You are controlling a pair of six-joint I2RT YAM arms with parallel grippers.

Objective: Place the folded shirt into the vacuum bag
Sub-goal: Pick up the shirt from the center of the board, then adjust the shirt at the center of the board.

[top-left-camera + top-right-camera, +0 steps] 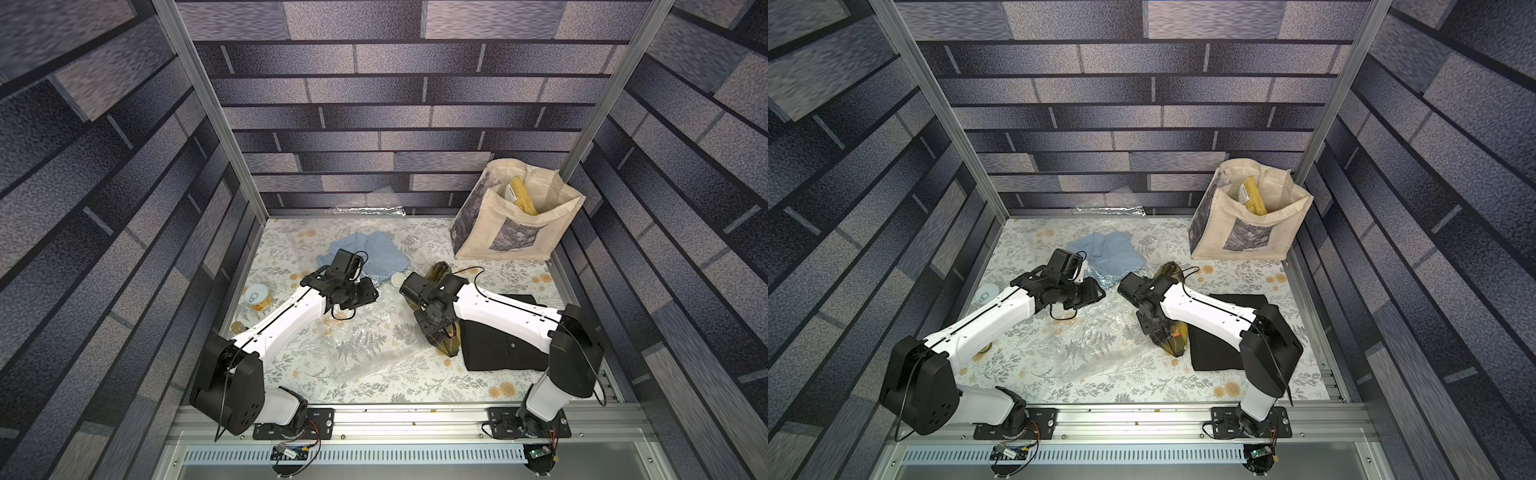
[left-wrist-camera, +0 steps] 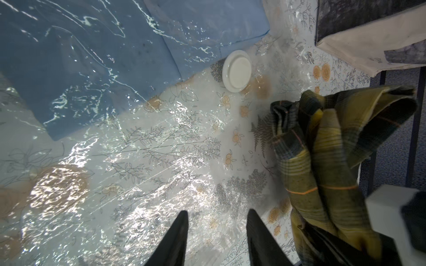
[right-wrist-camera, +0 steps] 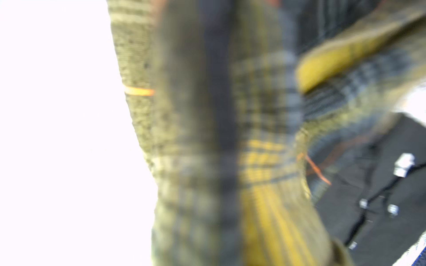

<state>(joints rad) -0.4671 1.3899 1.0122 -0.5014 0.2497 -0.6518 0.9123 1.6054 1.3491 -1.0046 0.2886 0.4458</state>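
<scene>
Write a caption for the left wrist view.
Blue shirt seen through clear bag, white valve cap and plaid cloth nearby.

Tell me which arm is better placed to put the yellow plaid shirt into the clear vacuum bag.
Right, likely: the right gripper is down on the bunched yellow-and-dark plaid cloth shirt, which fills its wrist view. The left gripper, jaws apart, is above the crinkly transparent plastic vacuum bag.
</scene>
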